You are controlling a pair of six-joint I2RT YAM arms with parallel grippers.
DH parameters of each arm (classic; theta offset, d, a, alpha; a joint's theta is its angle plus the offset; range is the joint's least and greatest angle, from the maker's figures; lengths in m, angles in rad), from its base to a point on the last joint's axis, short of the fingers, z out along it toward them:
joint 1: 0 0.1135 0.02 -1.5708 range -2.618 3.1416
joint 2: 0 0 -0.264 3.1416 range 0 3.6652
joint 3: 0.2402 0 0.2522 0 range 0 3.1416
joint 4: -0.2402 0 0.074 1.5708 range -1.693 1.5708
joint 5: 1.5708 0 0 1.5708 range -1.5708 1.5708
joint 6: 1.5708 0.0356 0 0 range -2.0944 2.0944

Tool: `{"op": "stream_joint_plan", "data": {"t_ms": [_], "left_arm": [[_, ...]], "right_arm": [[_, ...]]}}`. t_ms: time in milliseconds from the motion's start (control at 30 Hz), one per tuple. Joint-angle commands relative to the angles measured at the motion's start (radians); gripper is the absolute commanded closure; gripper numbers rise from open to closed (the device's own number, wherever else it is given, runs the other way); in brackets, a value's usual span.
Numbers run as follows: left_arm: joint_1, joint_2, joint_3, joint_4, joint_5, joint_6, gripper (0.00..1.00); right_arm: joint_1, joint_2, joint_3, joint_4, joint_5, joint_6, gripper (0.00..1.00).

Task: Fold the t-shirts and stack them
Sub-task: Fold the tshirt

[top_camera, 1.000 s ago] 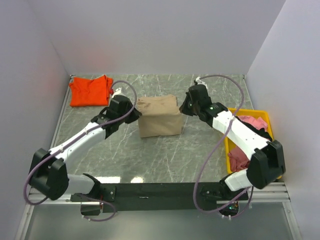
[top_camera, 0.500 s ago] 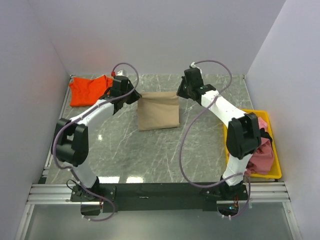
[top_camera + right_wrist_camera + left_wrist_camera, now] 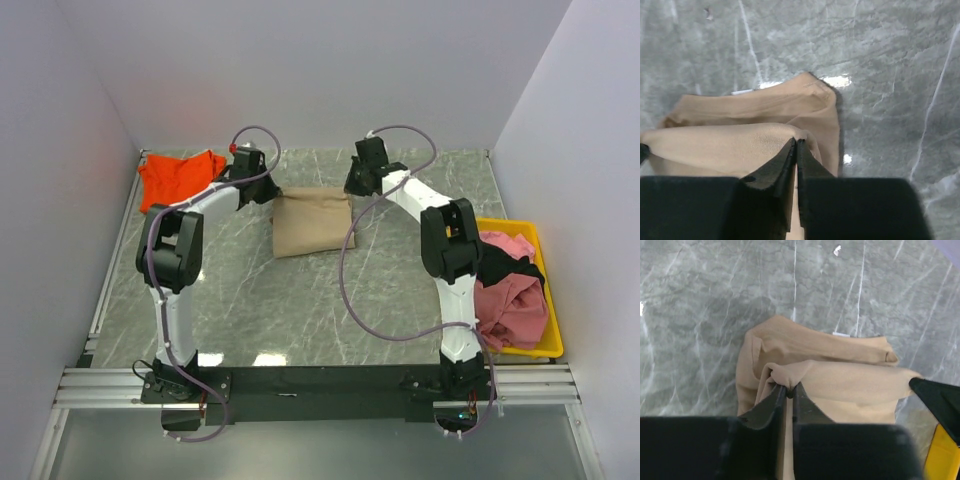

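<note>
The tan-beige t-shirt (image 3: 312,222) lies folded at the back middle of the table. My left gripper (image 3: 271,190) is shut on its far left corner; the wrist view shows the cloth (image 3: 840,385) pinched between the fingertips (image 3: 788,390). My right gripper (image 3: 352,186) is shut on its far right corner, with the cloth (image 3: 740,140) pinched at the tips (image 3: 796,144). The orange-red t-shirt (image 3: 178,178) lies folded at the back left. Pink (image 3: 512,300) and dark (image 3: 500,262) shirts lie piled in the yellow tray.
The yellow tray (image 3: 553,340) stands at the right edge of the table. White walls close off the back and both sides. Both arms reach far back, with cables looping above them.
Both grippers have carried the shirt's near edge away from me toward the back, folding the beige shirt over itself. The arms are stretched farther back now.
</note>
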Motion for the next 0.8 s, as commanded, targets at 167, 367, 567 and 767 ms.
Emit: {"op": "stream_joint_plan", "data": {"t_ms": [167,367,567,767], "left_arm": [[0.008,-0.007,0.102,-0.031,0.005,0.025,0.01],[-0.007,-0.202,-0.053,0.002,0.054,-0.002,0.01],[-0.07,-0.323,-0.269,0.099,0.148,-0.071,0.01],[-0.081,-0.271,-0.352,0.179,0.206,-0.128,0.01]], "right_arm": [[-0.014,0.01,0.14,-0.03,-0.043,-0.036,0.23],[-0.013,-0.222,-0.13,0.042,-0.267,0.002,0.19],[0.01,-0.425,-0.499,0.312,-0.526,0.16,0.18],[0.021,-0.366,-0.603,0.404,-0.558,0.223,0.18]]}}
